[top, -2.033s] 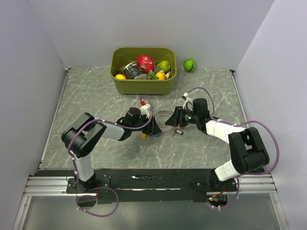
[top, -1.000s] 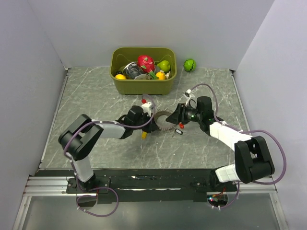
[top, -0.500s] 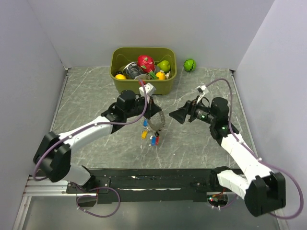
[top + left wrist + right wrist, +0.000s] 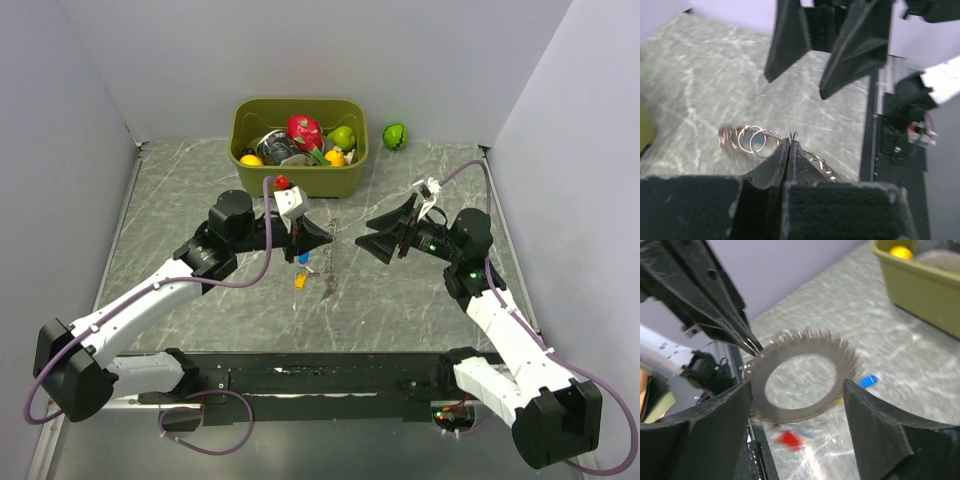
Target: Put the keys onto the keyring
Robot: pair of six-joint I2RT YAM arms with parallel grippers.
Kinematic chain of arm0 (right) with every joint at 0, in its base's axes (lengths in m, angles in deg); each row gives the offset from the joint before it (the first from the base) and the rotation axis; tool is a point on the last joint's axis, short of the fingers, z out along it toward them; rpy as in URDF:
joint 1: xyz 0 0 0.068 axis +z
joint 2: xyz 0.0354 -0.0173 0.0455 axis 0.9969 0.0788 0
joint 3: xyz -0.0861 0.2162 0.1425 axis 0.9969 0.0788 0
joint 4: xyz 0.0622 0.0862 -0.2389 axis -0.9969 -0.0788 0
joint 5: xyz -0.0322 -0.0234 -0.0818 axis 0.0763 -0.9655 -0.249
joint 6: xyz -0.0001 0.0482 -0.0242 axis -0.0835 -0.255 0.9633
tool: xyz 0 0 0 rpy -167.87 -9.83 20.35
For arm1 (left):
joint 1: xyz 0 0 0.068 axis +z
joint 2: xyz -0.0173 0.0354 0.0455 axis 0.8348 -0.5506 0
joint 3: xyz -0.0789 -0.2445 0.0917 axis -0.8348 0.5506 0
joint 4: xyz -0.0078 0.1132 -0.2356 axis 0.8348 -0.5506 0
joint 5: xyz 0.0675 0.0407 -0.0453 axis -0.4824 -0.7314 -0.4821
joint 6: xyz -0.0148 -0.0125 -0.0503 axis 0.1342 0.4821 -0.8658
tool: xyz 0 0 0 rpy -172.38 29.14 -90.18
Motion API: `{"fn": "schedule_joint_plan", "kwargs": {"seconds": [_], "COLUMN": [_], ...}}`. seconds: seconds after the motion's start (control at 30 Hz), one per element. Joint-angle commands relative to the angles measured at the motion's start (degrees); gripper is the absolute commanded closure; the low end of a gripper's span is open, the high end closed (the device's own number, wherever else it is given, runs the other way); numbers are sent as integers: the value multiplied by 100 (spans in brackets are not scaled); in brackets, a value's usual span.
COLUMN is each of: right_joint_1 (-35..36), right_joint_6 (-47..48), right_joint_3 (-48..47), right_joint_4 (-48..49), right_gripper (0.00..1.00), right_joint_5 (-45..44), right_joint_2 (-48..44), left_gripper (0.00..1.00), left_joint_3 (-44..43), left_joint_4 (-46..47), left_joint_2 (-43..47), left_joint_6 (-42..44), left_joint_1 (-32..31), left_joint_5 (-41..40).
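Right wrist view shows the left claw (image 4: 752, 344) clenched on the rim of the beaded keyring (image 4: 805, 344), which stands upright above the marbled surface (image 4: 935, 375) with a blue key (image 4: 869, 381) and a red key (image 4: 790, 439) blurred below, while the right claw (image 4: 368, 235) gapes released, just apart from it.

keyring (image 4: 805, 344): 1. blue keys (image 4: 869, 381): 2. red key (image 4: 790, 439): 1. yellow key (image 4: 299, 281): 1. bin (image 4: 300, 182): 1, at 12 o'clock. toys (image 4: 305, 131) inside: count unclear. green toy fruit (image 4: 396, 135) outside it: 1, at 1 o'clock.
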Motion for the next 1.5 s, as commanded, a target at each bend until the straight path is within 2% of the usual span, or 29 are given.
{"fn": "schedule_joint_plan", "kwargs": {"seconds": [0.0, 0.23, 0.37, 1.2, 1.3, 1.4, 1.43, 1.47], "right_joint_1": [152, 732, 812, 1111, 1138, 1155, 1147, 1155], "right_joint_6": [90, 670, 785, 1163, 1172, 1180, 1198, 1207], "right_joint_3": [-15, -270, -305, -393, -393, -393, -410, -411], "right_joint_4": [667, 254, 245, -133, -133, -142, -177, -195], "right_gripper": [25, 34, 39, 49, 53, 64, 75, 81], "right_joint_5": [656, 709, 674, 560, 551, 559, 551, 551], "right_joint_2": [-250, -145, 57, 391, 418, 435, 435, 453], "left_gripper": [99, 99, 99, 99, 99, 99, 99, 99], "left_joint_3": [-120, -262, -227, -182, -156, -147, -156, -165], "left_joint_4": [101, 127, 223, 461, 513, 566, 566, 549], "left_joint_2": [47, -252, -287, -341, -332, -314, -323, -314], "left_joint_6": [79, -26, -88, -299, -369, -396, -404, -396], "left_joint_1": [-22, -22, -14, -22, -22, -31, -31, -22], "left_joint_5": [690, 997, 1147, 1516, 1604, 1674, 1683, 1692]}}
